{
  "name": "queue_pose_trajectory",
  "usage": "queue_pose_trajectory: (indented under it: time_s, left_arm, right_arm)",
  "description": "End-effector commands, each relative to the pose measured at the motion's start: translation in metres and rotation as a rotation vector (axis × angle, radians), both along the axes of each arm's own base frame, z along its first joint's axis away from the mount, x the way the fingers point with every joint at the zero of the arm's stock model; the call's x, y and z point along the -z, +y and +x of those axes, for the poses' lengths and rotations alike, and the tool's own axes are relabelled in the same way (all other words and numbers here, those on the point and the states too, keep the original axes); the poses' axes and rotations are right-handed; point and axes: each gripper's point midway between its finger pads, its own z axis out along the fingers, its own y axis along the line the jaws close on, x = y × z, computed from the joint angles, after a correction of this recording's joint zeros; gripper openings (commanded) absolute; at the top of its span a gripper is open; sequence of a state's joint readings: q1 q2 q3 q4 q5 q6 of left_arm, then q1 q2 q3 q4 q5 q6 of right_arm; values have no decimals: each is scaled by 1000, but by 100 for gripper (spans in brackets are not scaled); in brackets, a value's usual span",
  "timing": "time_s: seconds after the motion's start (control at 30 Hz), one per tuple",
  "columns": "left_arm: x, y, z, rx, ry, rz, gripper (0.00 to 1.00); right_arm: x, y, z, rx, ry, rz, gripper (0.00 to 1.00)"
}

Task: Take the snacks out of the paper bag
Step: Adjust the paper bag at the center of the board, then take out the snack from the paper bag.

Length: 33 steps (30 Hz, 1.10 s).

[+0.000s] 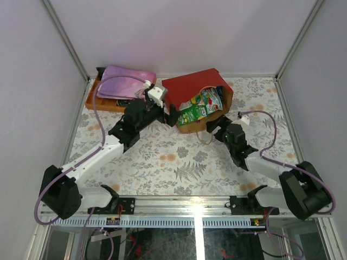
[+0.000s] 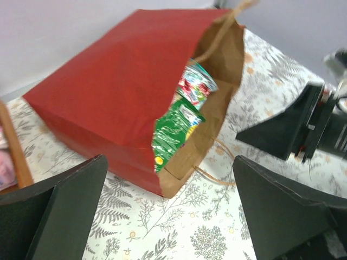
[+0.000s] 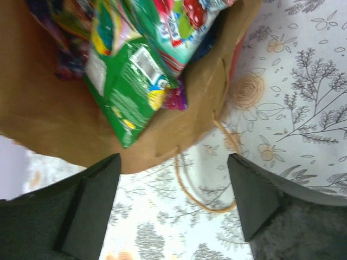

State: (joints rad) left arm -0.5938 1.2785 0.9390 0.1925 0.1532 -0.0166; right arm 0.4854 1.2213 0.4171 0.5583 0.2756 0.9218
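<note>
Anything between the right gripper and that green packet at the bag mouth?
Nothing visible blocks it. The open right gripper faces the mouth of the bag, and the green packet lies exposed on its lower wall. Only that wall's lip and a cord handle lie flat on the table between them.

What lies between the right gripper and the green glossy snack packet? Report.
Right wrist view: the red paper bag's brown kraft lip and thin cord handle separate right gripper from green glossy snack packet.

Left gripper (image 2: 168,162) and right gripper (image 3: 173,158) hover with jaws apart.
</note>
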Motion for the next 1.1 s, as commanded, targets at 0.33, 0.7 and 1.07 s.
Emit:
queue_pose_trajectory:
  time_s: [0.33, 0.7, 1.07]
  left_arm:
    - [-35, 90, 12, -298, -4, -175, 100]
    - [-44, 90, 13, -287, -12, -198, 100]
    - [-54, 77, 12, -191, 39, -283, 100]
  right_arm:
    - [-6, 53, 64, -113, -74, -6, 65]
    - [8, 28, 78, 43, -41, -68, 67]
    - [23, 46, 110, 13, -15, -89, 66]
